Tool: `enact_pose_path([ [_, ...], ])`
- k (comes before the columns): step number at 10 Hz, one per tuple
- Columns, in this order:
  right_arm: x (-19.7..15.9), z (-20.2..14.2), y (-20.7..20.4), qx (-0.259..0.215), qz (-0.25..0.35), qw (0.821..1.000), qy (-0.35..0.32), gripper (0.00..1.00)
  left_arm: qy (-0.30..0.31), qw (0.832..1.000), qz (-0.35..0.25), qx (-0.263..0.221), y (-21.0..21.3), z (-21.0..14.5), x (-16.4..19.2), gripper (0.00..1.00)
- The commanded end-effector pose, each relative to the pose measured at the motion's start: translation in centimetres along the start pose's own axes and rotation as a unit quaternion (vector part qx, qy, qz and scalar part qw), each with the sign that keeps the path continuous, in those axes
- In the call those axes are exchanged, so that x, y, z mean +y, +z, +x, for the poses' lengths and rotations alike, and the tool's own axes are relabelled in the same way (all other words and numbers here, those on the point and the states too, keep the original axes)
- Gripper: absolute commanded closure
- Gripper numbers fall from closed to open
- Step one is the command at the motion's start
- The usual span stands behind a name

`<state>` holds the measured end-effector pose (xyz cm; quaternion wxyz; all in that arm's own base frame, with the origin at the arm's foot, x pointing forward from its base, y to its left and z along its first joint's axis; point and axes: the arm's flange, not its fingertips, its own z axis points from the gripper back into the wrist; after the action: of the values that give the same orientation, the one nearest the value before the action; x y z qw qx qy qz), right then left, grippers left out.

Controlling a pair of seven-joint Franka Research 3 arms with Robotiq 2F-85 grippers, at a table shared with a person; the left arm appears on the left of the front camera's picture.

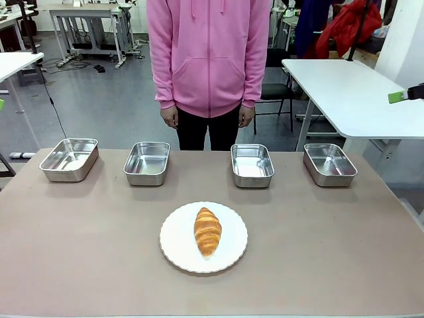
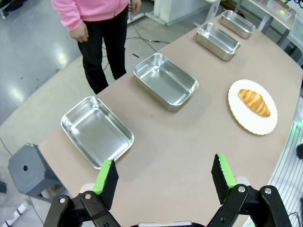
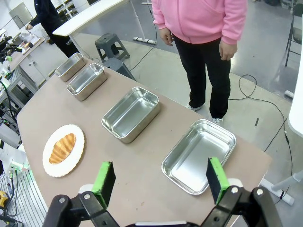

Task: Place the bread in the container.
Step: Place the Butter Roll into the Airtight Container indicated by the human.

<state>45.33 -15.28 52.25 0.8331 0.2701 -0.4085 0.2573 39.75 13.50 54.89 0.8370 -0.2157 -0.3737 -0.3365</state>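
Note:
The bread, a golden-brown croissant [image 1: 207, 230], lies on a round white plate [image 1: 173, 246] at the near middle of the table. Several identical steel containers stand in a row along the far edge [image 1: 69, 159] [image 1: 147, 163] [image 1: 252, 165] [image 1: 329, 164], all empty. In the left wrist view my left gripper [image 2: 164, 164] hangs open above the table's left end, with the nearest container [image 2: 96, 131] just ahead and the croissant [image 2: 254, 102] far off. My right gripper [image 3: 160, 165] is open too, high over the right end near a container [image 3: 199, 155]. One of its green pads [image 1: 397, 97] shows at the front view's right edge.
A person in a pink hoodie [image 1: 209, 53] stands at the far side, hands [image 1: 170, 117] hanging by the sides. A white table [image 1: 351, 93] stands at the back right. A grey stool [image 2: 28, 170] sits off the table's left end.

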Motion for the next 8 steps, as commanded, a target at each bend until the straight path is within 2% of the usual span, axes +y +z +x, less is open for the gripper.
enact_pose_path([
  [1, 0.07, 0.09, -0.1, -0.002, 0.002, 1.0, 0.001, 0.0, -0.002, 1.0, 0.0, -0.001, 0.03, 0.01, -0.03, 0.0],
  [8, 0.07, 0.09, -0.1, -0.002, 0.002, 1.0, 0.001, 0.0, -0.002, 1.0, 0.0, -0.001, 0.03, 0.01, -0.03, 0.0],
])
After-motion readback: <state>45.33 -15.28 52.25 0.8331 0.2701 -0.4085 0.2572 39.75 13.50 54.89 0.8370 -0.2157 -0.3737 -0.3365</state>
